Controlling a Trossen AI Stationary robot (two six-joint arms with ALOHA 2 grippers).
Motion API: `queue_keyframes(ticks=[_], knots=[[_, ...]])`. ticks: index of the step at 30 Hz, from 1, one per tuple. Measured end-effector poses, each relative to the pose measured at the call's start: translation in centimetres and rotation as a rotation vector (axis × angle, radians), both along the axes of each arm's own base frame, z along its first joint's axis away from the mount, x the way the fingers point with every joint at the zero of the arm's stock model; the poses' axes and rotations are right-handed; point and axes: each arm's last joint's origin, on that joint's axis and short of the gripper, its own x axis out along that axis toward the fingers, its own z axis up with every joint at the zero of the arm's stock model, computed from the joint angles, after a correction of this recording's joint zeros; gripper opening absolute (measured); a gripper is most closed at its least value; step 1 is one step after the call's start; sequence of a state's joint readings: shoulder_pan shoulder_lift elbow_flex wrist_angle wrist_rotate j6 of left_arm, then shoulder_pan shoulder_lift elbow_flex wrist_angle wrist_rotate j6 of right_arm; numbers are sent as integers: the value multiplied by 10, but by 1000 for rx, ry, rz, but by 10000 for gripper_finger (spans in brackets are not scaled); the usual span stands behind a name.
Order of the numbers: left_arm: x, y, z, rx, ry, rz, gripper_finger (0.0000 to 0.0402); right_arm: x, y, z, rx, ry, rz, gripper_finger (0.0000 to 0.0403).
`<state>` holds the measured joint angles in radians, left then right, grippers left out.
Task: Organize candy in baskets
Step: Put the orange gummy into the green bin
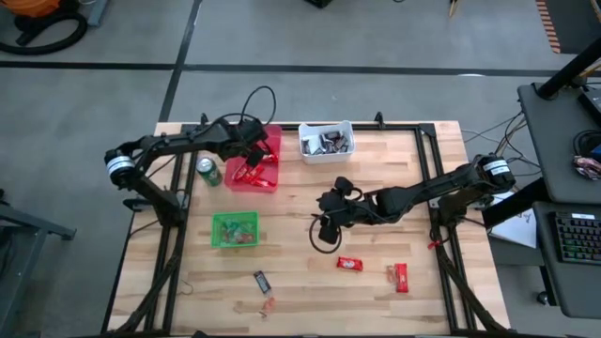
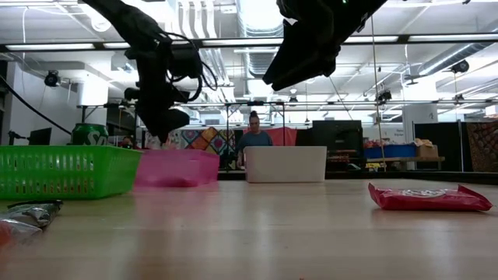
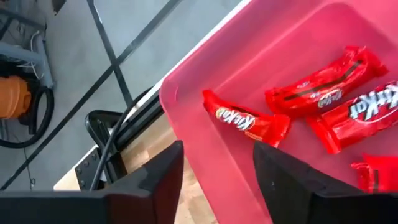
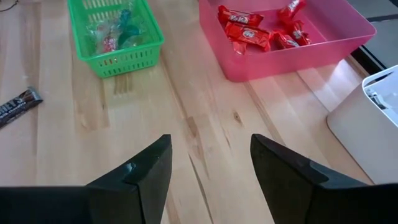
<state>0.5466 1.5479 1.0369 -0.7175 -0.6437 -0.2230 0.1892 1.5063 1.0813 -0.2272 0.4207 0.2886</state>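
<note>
Left claw (image 3: 214, 168) hovers spread and empty over the red basket (image 1: 268, 150), red bars (image 3: 249, 121) inside: drop step. Right claw (image 4: 208, 162), spread over the table (image 1: 300, 272), should next pinch the loose red bar (image 1: 349, 264).

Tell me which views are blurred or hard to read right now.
Low view: nearest candy is out of focus, arms dark against ceiling lights. Left wrist view: the red basket fills the right of the frame, bars readable. Right wrist view: white basket washed out. High view: evenly lit.
</note>
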Motion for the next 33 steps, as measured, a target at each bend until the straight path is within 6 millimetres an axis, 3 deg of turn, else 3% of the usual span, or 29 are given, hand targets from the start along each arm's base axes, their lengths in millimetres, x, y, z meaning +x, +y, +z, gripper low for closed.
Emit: queue_keyframes(ticks=[4,8,17,24,29,33], knots=[[8,-11,6,-30,-41,-64,191,0,-1,0,-1,1,-2,210],[21,-42,15,-81,-124,-177,194,-1,-1,0,1,5,-3,210],[43,-162,32,-96,-227,-580,192,-6,3,-1,132,85,78,210],[41,-244,28,-58,-251,-850,192,-20,15,-12,292,273,162,210],[36,-280,24,78,-282,-896,192,-36,22,-18,402,425,6,210],[33,-290,23,121,-306,-882,191,-53,31,-24,510,578,-109,210]])
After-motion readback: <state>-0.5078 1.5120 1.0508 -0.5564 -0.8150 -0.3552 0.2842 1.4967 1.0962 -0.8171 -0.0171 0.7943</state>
